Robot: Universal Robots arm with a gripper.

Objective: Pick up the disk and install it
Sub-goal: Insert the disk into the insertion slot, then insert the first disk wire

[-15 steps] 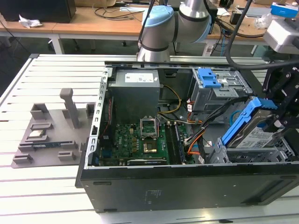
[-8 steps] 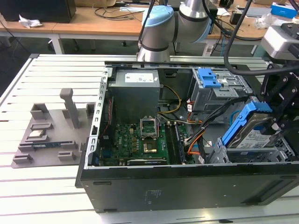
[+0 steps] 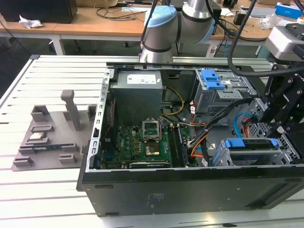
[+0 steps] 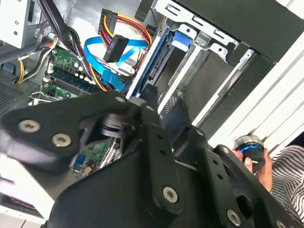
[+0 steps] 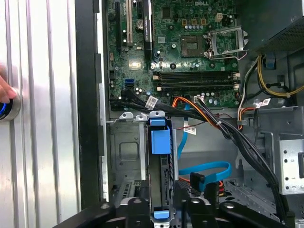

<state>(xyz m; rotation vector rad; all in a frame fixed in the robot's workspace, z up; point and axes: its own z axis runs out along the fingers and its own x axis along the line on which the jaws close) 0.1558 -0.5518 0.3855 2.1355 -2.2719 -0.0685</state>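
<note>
The disk, a grey drive in a bright blue bracket, stands on edge in the metal bay at the case's near corner on the exterior view's right. My black gripper hangs just over the disk's outer end. In the first wrist view the disk runs down into the bay, and the gripper straddles its near end, where a blue tab shows. In the second wrist view the gripper's black linkage covers only the lower end of the disk's blue edge. Whether the gripper grips the disk is hidden.
The open computer case lies on a slotted metal table. It holds a motherboard, loose cables and a grey drive cage with a blue latch. A grey parts tray lies at the exterior view's left. A person's hand rests by a blue-ringed button.
</note>
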